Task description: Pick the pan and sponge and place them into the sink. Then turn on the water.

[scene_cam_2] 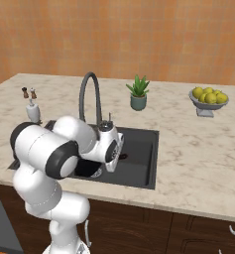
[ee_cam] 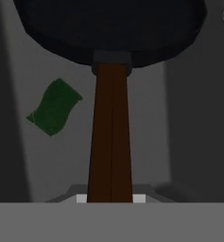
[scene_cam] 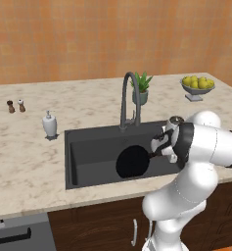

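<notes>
Brown pan handle (ee_cam: 110,137) runs straight up the hand view from between the fingers, ending at the dark collar where it joins the black pan (scene_cam: 133,162). Gripper (scene_cam: 159,145) clamped tight on the handle's near end, at the right side of the sink (scene_cam: 88,147); jaws nearly together, nothing else held. Pan body hangs inside the basin, left of the hand in the left base view; whether it touches the floor of the basin cannot be told. Long axis of pan and handle lies along the gripper's own line of sight, pan at the far end, away from the fingers. Sponge (ee_cam: 54,107), green face up, lies on the basin floor to the left of the handle, well clear of it and already in place. Gooseneck faucet (scene_cam: 128,98) stands at the back rim, behind the pan, its side lever (scene_cam_2: 109,118) small and hard to read. Judgement: pan placement is at its last stage, release likely next, then a reach up and back to the lever. Risk: pan may tip or slide onto the sponge on release.
</notes>
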